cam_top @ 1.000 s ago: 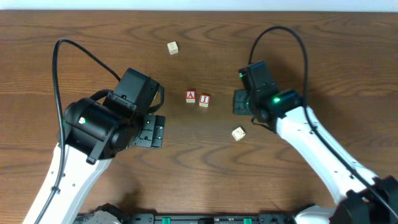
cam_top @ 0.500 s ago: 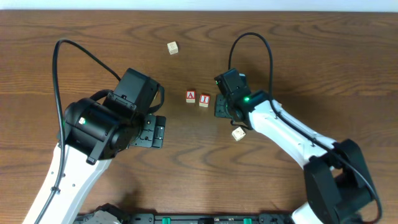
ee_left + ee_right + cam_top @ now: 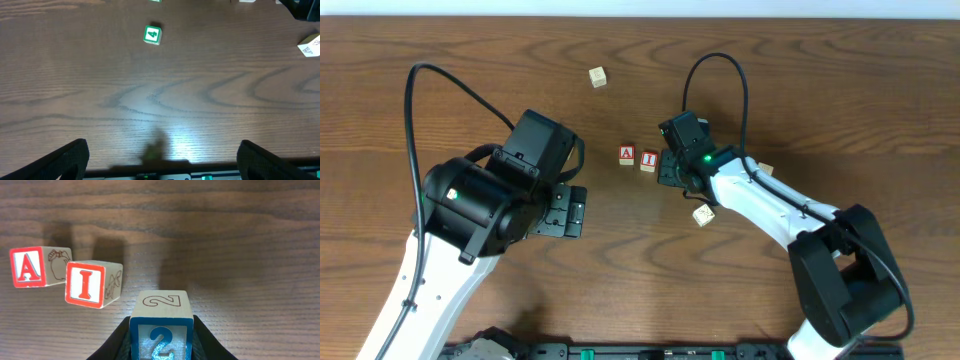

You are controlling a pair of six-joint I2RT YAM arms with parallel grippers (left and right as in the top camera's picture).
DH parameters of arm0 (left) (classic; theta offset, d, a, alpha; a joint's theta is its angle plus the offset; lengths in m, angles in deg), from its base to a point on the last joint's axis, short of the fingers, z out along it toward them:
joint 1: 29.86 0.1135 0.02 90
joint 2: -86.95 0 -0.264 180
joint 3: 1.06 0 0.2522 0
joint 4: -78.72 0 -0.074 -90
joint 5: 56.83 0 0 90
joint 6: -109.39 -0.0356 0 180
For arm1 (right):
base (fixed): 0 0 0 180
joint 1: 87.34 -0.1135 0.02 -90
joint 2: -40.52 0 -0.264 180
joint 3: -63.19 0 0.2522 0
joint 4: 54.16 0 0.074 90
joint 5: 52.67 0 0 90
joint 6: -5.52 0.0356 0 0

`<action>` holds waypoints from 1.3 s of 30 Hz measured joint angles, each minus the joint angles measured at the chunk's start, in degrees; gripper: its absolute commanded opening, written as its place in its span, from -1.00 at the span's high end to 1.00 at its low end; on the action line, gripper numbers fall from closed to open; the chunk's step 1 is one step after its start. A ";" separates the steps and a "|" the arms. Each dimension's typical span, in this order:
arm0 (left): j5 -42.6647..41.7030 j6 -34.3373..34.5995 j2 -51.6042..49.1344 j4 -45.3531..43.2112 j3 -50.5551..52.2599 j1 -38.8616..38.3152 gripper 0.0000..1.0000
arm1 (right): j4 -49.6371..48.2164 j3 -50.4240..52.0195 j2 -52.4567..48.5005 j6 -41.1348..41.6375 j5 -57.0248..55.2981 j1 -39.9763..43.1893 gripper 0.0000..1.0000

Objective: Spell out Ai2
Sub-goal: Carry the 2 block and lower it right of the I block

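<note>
Since a second ago the right arm has swung left across the table (image 3: 840, 80), and the right gripper (image 3: 669, 170) now lies just right of the "I" cube (image 3: 649, 160); the left arm and the loose cubes have not shifted.

Overhead view: the "A" cube (image 3: 627, 155) and the "I" cube sit side by side near mid-table, slightly apart. The left gripper (image 3: 570, 211) lies well to their left. A far pale cube (image 3: 597, 76) lies toward the far edge; a near pale cube (image 3: 703, 214) lies beside the right arm.

Left wrist view: the left gripper's jaws stand wide apart with nothing between them. A green-marked cube (image 3: 152, 35) lies ahead on the wood.

Right wrist view: the right gripper's jaws are drawn in narrow and clamp the "2" cube (image 3: 161, 325), its blue numeral facing the camera. This cube is just right of the skewed "I" cube and apart from it, with the "A" cube farther left.
</note>
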 measured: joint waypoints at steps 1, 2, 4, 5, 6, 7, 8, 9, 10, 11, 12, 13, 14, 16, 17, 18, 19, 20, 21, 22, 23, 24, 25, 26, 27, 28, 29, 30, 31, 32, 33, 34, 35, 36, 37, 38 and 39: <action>0.00 0.00 0.00 0.00 0.00 0.00 -0.91 | -0.26 0.00 0.00 0.00 0.00 0.00 0.66; 0.00 0.00 0.00 -0.02 0.00 0.00 -0.91 | -0.50 0.00 0.00 0.00 0.00 0.00 0.67; 0.00 0.00 0.00 0.00 0.00 0.00 -0.91 | -0.68 0.00 0.00 0.02 0.00 0.00 0.66; 0.00 0.00 0.00 0.00 0.00 0.00 -0.91 | -0.70 0.00 0.00 0.00 0.00 0.00 0.67; 0.00 0.00 0.00 0.00 0.00 0.00 -0.91 | -0.70 0.00 0.00 0.00 0.00 0.00 0.66; 0.00 0.00 0.00 0.00 0.00 0.00 -0.91 | -0.72 0.00 0.00 0.00 -0.02 0.00 0.66; 0.00 0.00 0.00 0.00 0.00 0.00 -0.91 | -0.68 0.00 0.00 0.00 -0.02 0.00 0.66; 0.00 0.00 0.00 0.00 0.00 0.00 -0.91 | -0.61 0.00 0.00 0.02 -0.04 0.00 0.66; 0.00 0.00 0.00 0.00 0.00 0.00 -0.91 | -0.55 0.00 0.00 0.00 -0.11 0.00 0.67; 0.00 0.00 0.00 0.00 0.00 0.00 -0.91 | -0.55 0.00 0.00 0.02 -0.22 0.00 0.67; 0.00 0.00 0.00 0.00 0.00 0.00 -0.91 | -0.57 0.00 -0.02 0.00 -0.31 0.00 0.67; 0.00 0.00 0.00 0.00 0.00 0.00 -0.91 | -0.63 0.00 -0.11 0.00 -0.42 0.00 0.67; 0.00 0.00 0.00 0.00 0.00 0.00 -0.91 | -0.68 0.00 -0.31 0.00 -0.50 0.00 0.67; 0.00 0.00 0.00 0.00 0.00 0.00 -0.91 | -0.81 0.00 -1.05 0.00 -0.50 0.00 0.67; 0.00 0.00 0.00 0.00 0.00 0.00 -0.91 | -1.01 0.00 -1.62 0.00 -0.50 0.00 0.67; 0.00 0.00 0.00 0.00 0.00 0.00 -0.91 | -1.20 0.00 -1.92 0.00 -0.50 0.00 0.67; 0.00 0.00 0.00 -0.02 0.00 0.00 -0.91 | -1.42 0.00 -2.38 0.00 -0.50 0.00 0.67; 0.00 0.00 0.00 0.00 0.00 0.00 -0.91 | -1.73 0.00 -2.73 0.00 -0.46 0.00 0.66; 0.00 0.00 0.00 -0.02 0.00 0.00 -0.91 | -1.90 0.00 -3.08 0.02 -0.46 0.00 0.66; 0.00 0.00 0.00 -0.04 0.00 0.00 -0.91 | -2.05 0.00 -3.26 0.02 -0.44 0.00 0.64; 0.00 0.00 0.00 -0.11 0.00 0.00 -0.91 | -2.16 0.00 -3.41 0.02 -0.44 0.00 0.63; 0.00 0.00 0.00 -0.24 0.00 0.00 -0.91 | -2.25 0.00 -3.45 0.02 -0.42 0.00 0.60; 0.00 0.00 0.00 -0.42 0.00 0.00 -0.91 | -2.38 0.00 -3.50 0.02 -0.37 0.00 0.54; 0.00 0.00 0.00 -0.61 0.00 0.00 -0.91 | -2.47 0.00 -3.50 0.00 -0.24 0.00 0.50; 0.00 0.00 0.00 -0.79 0.00 0.00 -0.91 | -2.54 0.00 -3.50 0.02 -0.17 0.00 0.47; 0.00 0.00 0.00 -1.03 0.00 0.00 -0.91 | -2.54 0.00 -3.50 0.00 -0.04 0.00 0.41; 0.00 0.00 0.00 -1.09 0.00 0.00 -0.91 | -2.54 0.00 -3.50 0.13 0.00 0.00 0.35; 0.00 0.00 0.00 -1.14 0.00 0.00 -0.91 | -2.56 0.00 -3.50 0.22 0.00 0.00 0.34; 0.00 0.00 0.00 -1.16 0.00 0.00 -0.91 | -2.58 0.00 -3.50 0.28 0.00 0.00 0.30; 0.00 0.00 0.00 -1.18 0.00 0.00 -0.91 | -2.60 0.00 -3.50 0.37 0.00 0.00 0.30; 0.00 0.00 0.00 -1.20 0.00 0.00 -0.91 | -2.67 0.00 -3.50 0.37 0.02 0.00 0.27; 0.00 0.00 0.00 -1.20 0.00 0.00 -0.91 | -2.71 0.00 -3.50 0.44 0.00 0.00 0.24; 0.00 0.00 0.00 -1.22 0.00 0.00 -0.91 | -2.82 0.00 -3.50 0.39 0.02 0.00 0.24; 0.00 0.00 0.00 -1.20 0.00 0.00 -0.91 | -2.93 0.00 -3.52 0.42 0.02 0.00 0.18; 0.00 0.00 0.00 -1.22 0.00 0.00 -0.91 | -3.06 0.00 -3.50 0.39 0.04 0.00 0.16; 0.00 0.00 0.00 -1.22 0.00 0.00 -0.91 | -3.19 0.00 -3.52 0.39 0.02 0.00 0.15; 0.00 0.00 0.00 -1.22 0.00 0.00 -0.91 | -3.30 0.00 -3.52 0.42 0.00 0.00 0.14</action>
